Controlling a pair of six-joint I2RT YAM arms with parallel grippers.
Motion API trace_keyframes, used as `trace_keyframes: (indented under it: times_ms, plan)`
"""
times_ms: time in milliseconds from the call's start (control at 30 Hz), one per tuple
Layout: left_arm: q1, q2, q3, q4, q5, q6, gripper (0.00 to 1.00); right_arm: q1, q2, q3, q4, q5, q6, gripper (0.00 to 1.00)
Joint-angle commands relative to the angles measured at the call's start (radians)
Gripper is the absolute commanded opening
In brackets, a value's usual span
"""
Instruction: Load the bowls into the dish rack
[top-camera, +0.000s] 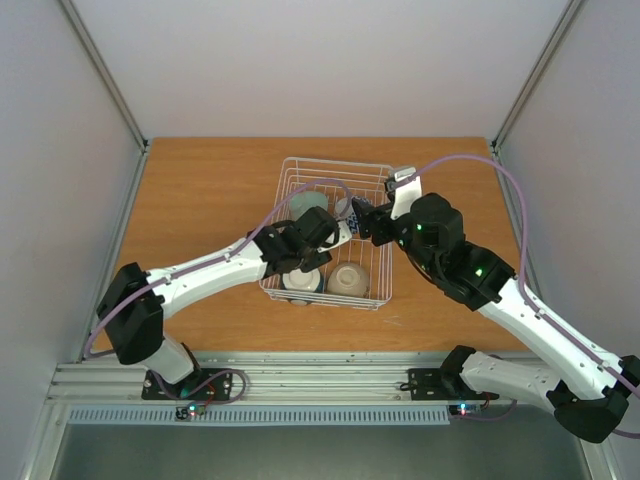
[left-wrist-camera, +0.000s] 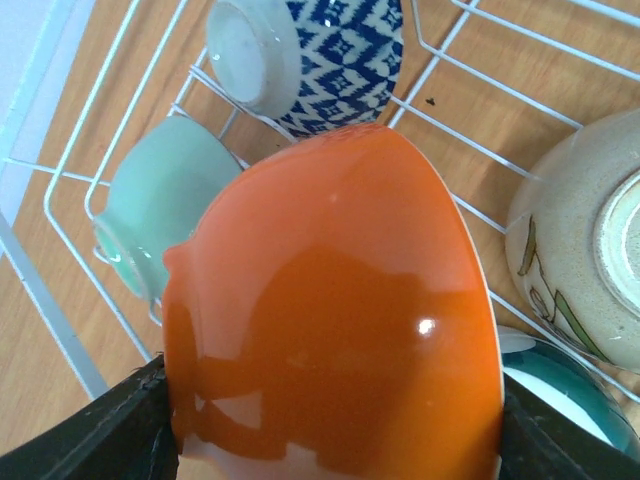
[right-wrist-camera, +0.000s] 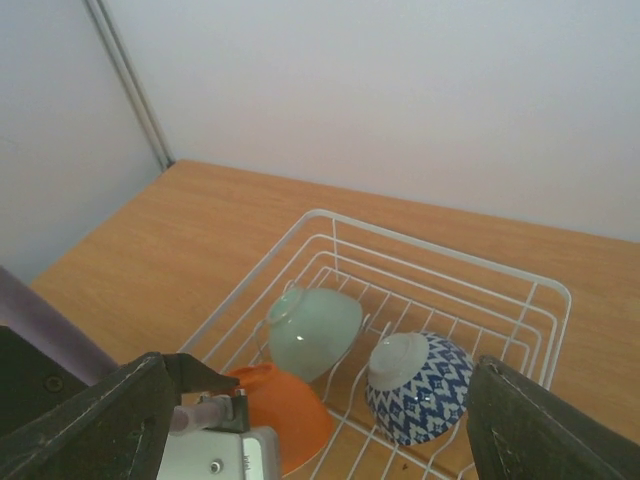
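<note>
The white wire dish rack (top-camera: 335, 162) stands mid-table. My left gripper (top-camera: 308, 243) is inside it, shut on an orange bowl (left-wrist-camera: 330, 320) held upside down between both fingers (left-wrist-camera: 100, 440). The orange bowl also shows in the right wrist view (right-wrist-camera: 290, 410). In the rack lie a pale green bowl (left-wrist-camera: 160, 215), a blue patterned bowl (left-wrist-camera: 320, 60), a beige bowl (left-wrist-camera: 580, 270) and a teal bowl (left-wrist-camera: 560, 400). My right gripper (top-camera: 362, 220) is open and empty, above the rack's right side, over the blue patterned bowl (right-wrist-camera: 420, 385).
The rack's upright tines and rim (right-wrist-camera: 440, 240) surround the bowls. Bare wooden table (top-camera: 200, 210) lies left, behind and right of the rack. Grey walls enclose the table on three sides. The two arms nearly meet over the rack.
</note>
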Motion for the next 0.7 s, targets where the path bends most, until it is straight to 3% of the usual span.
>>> trace_keyframes:
  times_ms: [0,667]
  plan:
    - [-0.011,0.048,0.009,0.055,0.004,-0.015,0.0,0.004,-0.014,-0.021,0.003,0.022,0.0,0.8]
    - [-0.08,0.243,-0.065,0.314,-0.294,0.074,0.01,0.004,-0.032,-0.044,0.011,-0.004,0.006,0.8]
